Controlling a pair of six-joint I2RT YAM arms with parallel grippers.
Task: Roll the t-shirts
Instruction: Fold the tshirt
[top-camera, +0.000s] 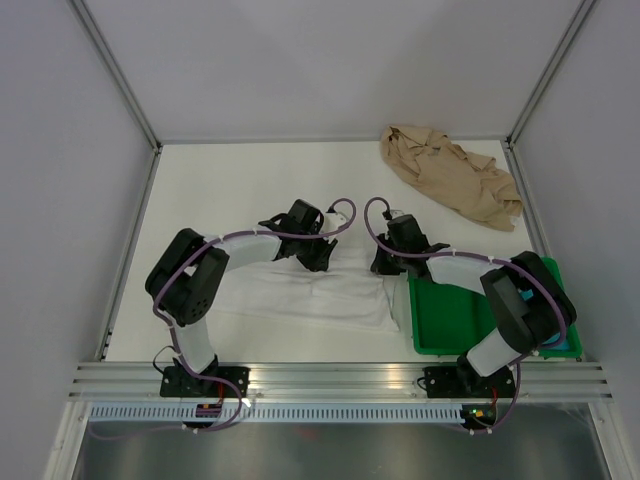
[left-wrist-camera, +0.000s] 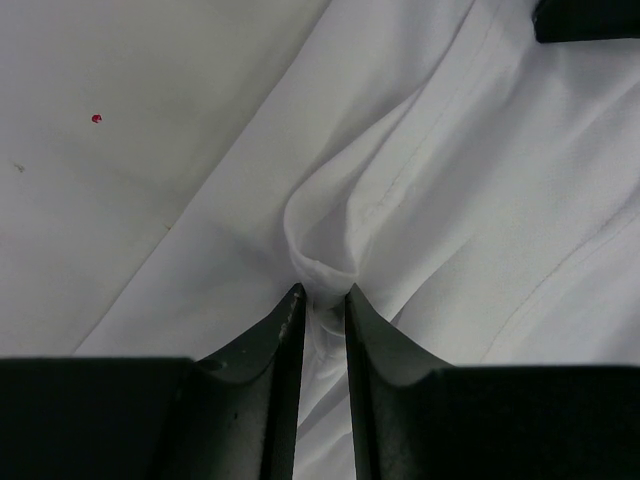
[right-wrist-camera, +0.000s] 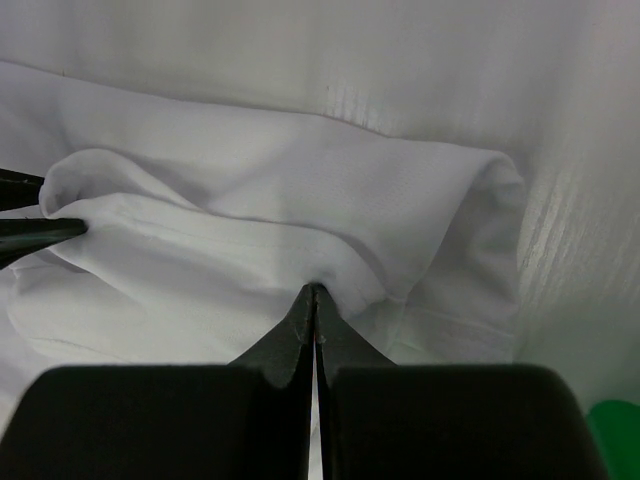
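Right arm (top-camera: 517, 300) overhangs green tray (top-camera: 447, 322), just beside white t-shirt (top-camera: 300, 296).

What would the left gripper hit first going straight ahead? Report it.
The raised fold of the soft white cotton t-shirt, bunched right at the tips of the left gripper, which pinch that cloth. Depth beyond the fold is unclear.

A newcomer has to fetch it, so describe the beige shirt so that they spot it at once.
Start at the white table and go to its far right corner, beyond the green tray. The beige shirt lies there alone in a crumpled heap. Unlike the white shirt, laid out long at the front, it is tan and bunched up.
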